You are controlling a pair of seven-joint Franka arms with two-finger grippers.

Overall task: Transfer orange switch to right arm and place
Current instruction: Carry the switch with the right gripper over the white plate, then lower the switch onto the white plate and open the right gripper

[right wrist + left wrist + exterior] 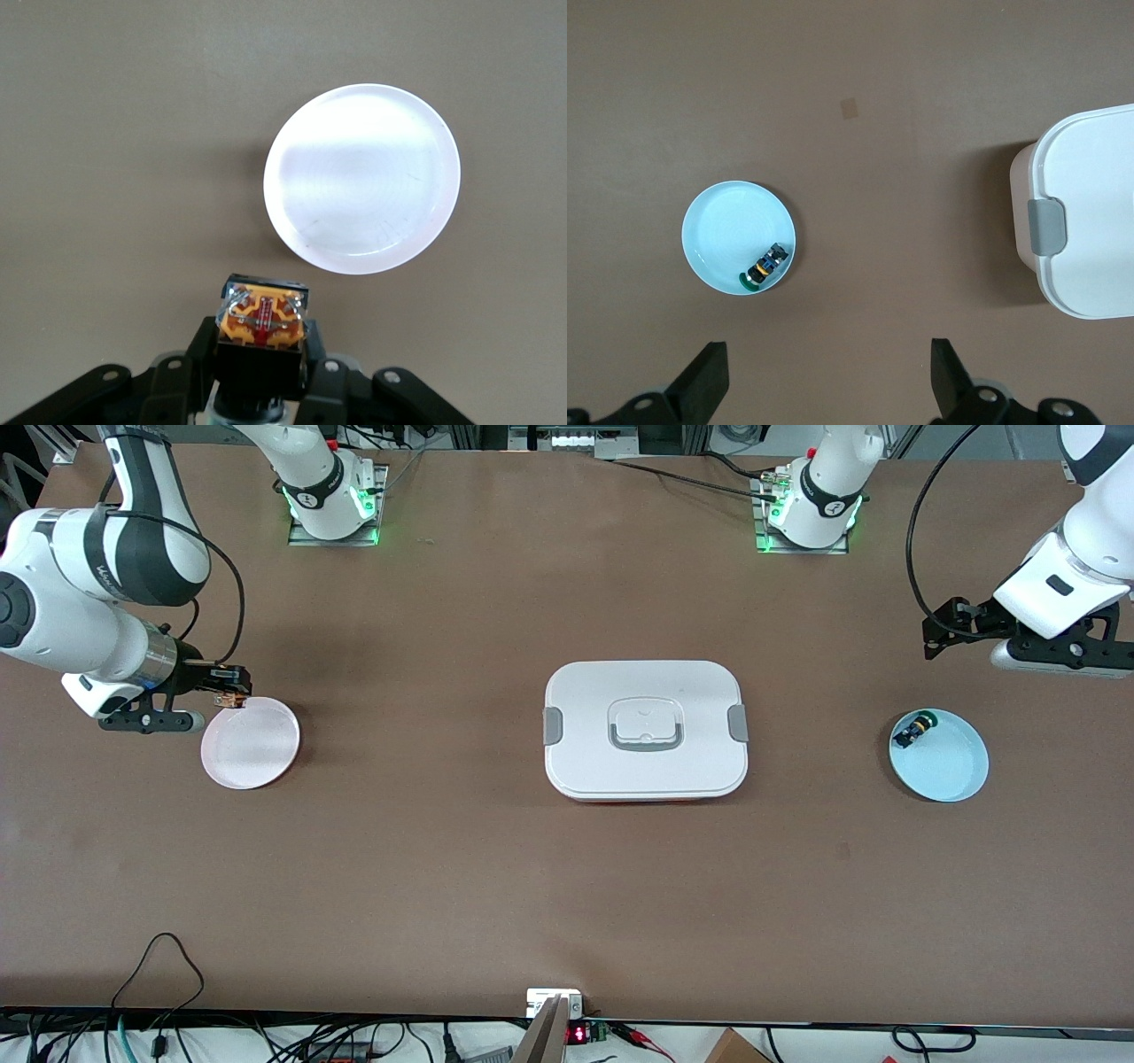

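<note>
From my station the front view is bright and evenly lit from overhead, with the brown table (443, 868) matte and free of glare. I see soft shadows only: one under the white box (646, 729) at its six o'clock edge, and a faint one on the table at three o'clock of the right arm (97, 602). Green lights glow at both arm bases. In the left wrist view the box throws a darker shadow toward nine o'clock, and the blue dish (738, 236) shows a thin shadow at its three o'clock rim. In the right wrist view the pink plate (362, 177) is washed out by a broad white sheen. All views look sharp.
</note>
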